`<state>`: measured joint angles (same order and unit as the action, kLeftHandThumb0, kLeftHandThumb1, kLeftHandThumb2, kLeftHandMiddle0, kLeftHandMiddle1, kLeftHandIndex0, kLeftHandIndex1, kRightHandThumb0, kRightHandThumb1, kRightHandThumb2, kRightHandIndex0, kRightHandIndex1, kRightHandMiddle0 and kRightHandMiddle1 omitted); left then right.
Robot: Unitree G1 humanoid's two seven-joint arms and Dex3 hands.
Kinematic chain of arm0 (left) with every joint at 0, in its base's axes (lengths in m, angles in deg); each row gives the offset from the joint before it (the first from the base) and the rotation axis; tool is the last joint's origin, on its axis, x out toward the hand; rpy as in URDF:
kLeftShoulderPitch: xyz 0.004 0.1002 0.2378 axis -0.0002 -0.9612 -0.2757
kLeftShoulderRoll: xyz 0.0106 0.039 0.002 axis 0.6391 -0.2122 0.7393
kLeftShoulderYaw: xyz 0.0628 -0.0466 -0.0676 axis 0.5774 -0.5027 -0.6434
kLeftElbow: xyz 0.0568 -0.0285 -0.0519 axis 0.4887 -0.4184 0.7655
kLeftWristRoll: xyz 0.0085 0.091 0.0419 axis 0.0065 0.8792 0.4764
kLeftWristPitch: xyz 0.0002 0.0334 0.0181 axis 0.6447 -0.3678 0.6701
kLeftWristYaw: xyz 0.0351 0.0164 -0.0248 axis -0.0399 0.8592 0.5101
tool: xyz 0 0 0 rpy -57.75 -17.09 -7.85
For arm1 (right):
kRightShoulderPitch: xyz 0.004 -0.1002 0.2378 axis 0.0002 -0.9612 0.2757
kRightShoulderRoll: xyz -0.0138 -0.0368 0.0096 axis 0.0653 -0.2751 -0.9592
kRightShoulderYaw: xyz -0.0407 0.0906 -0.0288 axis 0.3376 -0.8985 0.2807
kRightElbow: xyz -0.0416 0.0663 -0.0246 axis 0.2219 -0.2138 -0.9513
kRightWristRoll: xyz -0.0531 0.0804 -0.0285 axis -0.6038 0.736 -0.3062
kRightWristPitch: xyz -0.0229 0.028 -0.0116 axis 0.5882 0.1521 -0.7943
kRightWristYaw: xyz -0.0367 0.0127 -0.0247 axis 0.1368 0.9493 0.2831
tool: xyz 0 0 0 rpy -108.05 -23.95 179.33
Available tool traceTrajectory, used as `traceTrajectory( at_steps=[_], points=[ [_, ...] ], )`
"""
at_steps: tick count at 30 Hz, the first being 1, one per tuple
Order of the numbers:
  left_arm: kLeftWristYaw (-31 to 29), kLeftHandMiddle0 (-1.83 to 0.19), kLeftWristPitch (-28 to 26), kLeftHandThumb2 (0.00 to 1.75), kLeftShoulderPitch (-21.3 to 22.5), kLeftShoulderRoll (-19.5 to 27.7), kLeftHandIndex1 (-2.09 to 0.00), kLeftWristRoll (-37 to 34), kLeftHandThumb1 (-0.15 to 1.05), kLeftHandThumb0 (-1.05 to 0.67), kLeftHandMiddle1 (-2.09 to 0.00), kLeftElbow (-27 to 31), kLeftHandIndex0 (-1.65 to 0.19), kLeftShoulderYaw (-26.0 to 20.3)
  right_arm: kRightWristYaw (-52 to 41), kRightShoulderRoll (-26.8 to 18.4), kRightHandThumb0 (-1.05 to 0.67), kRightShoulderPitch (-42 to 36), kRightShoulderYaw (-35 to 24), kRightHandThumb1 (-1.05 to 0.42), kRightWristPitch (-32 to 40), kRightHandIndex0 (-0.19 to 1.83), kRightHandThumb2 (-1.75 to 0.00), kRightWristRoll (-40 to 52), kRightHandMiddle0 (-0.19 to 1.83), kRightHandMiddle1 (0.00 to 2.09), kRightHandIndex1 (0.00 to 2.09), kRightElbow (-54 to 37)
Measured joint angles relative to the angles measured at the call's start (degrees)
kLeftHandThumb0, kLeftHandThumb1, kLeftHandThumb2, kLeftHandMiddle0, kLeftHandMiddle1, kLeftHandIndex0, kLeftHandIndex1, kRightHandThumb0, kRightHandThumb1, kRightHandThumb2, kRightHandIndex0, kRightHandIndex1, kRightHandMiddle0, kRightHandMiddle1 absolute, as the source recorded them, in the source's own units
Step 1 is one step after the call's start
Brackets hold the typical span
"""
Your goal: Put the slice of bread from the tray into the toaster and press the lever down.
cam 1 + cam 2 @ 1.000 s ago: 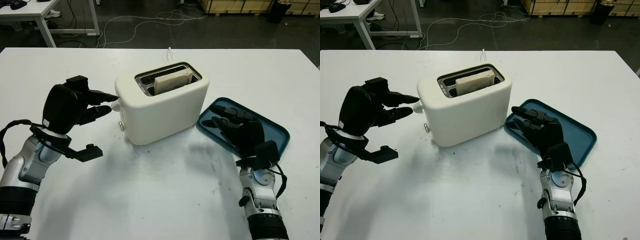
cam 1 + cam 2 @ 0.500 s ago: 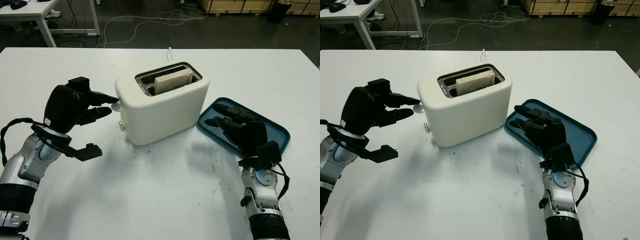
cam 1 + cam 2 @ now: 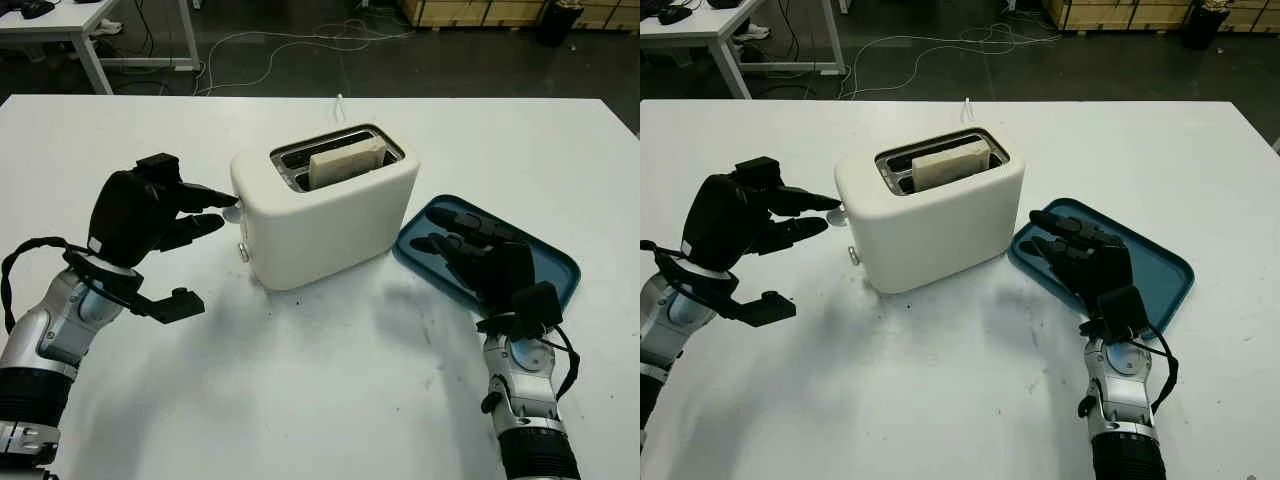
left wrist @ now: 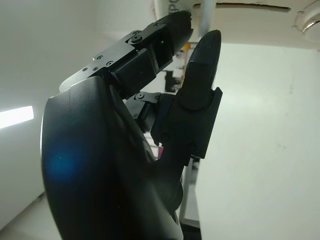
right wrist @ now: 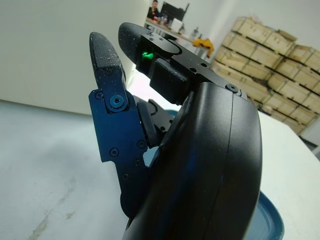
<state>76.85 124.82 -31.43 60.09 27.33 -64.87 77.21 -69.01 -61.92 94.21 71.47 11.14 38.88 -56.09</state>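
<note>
A cream toaster point(image 3: 330, 215) stands mid-table with the slice of bread point(image 3: 347, 163) upright in its slot, the top edge poking out. The lever knob point(image 3: 233, 212) juts from the toaster's left end. My left hand point(image 3: 222, 208) is mostly closed beside that end, its upper fingertip at the knob. In the left wrist view, its fingers point(image 4: 200, 75) point at a pale surface. To the right of the toaster lies the blue tray point(image 3: 550, 262), bare. Holding nothing, my right hand point(image 3: 440, 232) is open and hovers over the tray's near-left part. The tray rim point(image 5: 270, 220) shows in the right wrist view.
The toaster's white cord point(image 3: 340, 103) runs off the table's far edge. Beyond the table are a dark floor with cables, a white desk point(image 3: 90, 30) at the back left and wooden crates point(image 3: 480, 10) at the back right.
My right hand has drifted slightly to the right over the tray. The left hand stays at the lever, and the bread and toaster have not moved.
</note>
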Motion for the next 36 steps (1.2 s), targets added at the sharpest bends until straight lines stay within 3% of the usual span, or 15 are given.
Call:
traceTrajectory(
  at_steps=[6,22,34,36],
  points=[
    [0.08,-0.64,0.49,0.00,0.44,0.56,0.00,0.13,0.85,-0.28,-1.75,-1.19,-1.13,0.76,0.02,-0.09,-0.48,0.00,-0.21,-0.92,0.00,1.06,0.00,-0.10,1.06,0.00,0.35,0.00],
    [-2.19,-0.69,6.57,0.00,4.24,7.75,-0.03,1.38,0.82,-0.29,-1.72,-4.33,-1.19,5.12,0.00,-0.18,-0.47,0.01,-0.72,-0.92,0.00,1.05,0.00,-0.38,1.06,0.00,0.37,0.00],
    [-8.15,-0.67,7.86,0.00,6.31,9.36,-0.02,-0.08,0.81,-0.30,-1.74,-3.18,-1.18,5.40,-0.01,-0.17,-0.47,0.01,-0.75,-0.92,0.00,1.04,0.00,-0.86,1.06,0.00,0.38,0.00],
    [-8.81,-0.69,7.97,0.00,6.87,9.38,-0.02,-0.05,0.81,-0.31,-1.67,-3.26,-1.19,5.42,-0.01,-0.17,-0.47,0.01,-0.75,-0.92,0.00,1.04,0.00,-0.87,1.07,0.00,0.39,0.00]
  ],
)
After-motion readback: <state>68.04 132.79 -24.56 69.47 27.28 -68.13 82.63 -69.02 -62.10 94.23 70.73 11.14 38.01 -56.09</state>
